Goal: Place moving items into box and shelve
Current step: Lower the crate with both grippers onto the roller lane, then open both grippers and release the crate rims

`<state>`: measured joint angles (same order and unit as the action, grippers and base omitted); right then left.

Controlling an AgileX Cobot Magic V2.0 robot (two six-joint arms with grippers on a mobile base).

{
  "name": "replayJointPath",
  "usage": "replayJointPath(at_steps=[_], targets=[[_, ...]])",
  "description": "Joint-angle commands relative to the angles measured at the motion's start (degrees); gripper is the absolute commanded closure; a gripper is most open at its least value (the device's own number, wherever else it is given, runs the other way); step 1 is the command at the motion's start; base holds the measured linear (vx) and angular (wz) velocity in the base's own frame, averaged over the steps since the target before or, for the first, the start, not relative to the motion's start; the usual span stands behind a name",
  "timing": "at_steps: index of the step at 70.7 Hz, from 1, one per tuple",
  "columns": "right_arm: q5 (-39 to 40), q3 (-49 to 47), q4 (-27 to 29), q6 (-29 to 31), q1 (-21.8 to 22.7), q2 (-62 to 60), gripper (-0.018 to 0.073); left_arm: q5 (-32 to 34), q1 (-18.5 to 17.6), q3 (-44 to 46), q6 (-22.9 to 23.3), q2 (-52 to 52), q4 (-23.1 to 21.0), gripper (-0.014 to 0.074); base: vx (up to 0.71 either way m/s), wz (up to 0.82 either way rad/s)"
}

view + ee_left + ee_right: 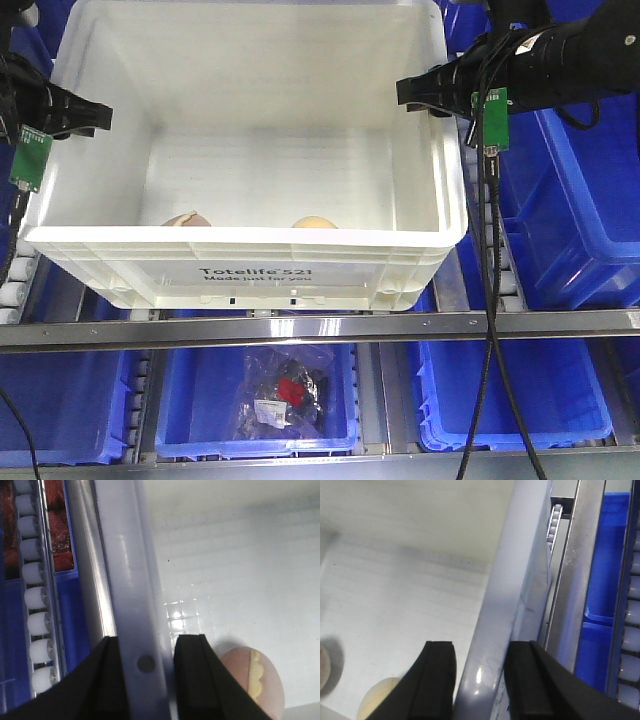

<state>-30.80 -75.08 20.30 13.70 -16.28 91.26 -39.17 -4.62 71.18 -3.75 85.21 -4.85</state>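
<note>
The white box [250, 262], printed "Totelife 521", rests on the shelf's rollers. Two moving items lie inside near its front wall: a greyish-pink plush [190, 220] [240, 675] and a yellow plush [313, 223] [377, 697]. My left gripper [95, 115] [147, 640] straddles the box's left rim with both fingers pressed on it. On the right rim my right gripper [415, 95] [479, 647] is clamped the same way, one finger inside the wall and one outside.
A metal shelf rail [320, 328] runs across just below the box. Blue bins sit underneath, one holding a plastic bag with a red part [285, 395]. More blue bins [580, 200] stand to the right. White rollers [37, 595] line the side tracks.
</note>
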Motion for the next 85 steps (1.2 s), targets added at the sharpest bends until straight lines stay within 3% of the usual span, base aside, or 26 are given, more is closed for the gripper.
replayJointPath(at_steps=[1,22,32,43,85], targets=[[6.5,-2.8,1.2,3.0,-0.1,-3.3,0.0418,8.2,-0.3,2.3,0.1,-2.0,1.1,0.0529,0.0,0.0],[7.2,-2.8,1.2,3.0,-0.1,-3.3,-0.0047,8.5,-0.3,2.3,-0.1,-2.0,1.1,0.0248,0.0,0.0],[7.3,-2.8,1.1,3.0,-0.1,-3.3,-0.0161,8.5,-0.3,2.3,0.0,-2.0,1.6,0.0117,0.0,0.0],[7.8,-2.8,0.9,3.0,0.0,-3.4,-0.0156,8.5,-0.3,2.4,0.2,-2.3,2.8,0.0057,0.0,0.0],[6.9,-2.8,-3.6,3.0,0.1,-7.7,-0.0023,5.1,-0.3,2.4,2.9,-8.8,2.5,0.0057,0.0,0.0]])
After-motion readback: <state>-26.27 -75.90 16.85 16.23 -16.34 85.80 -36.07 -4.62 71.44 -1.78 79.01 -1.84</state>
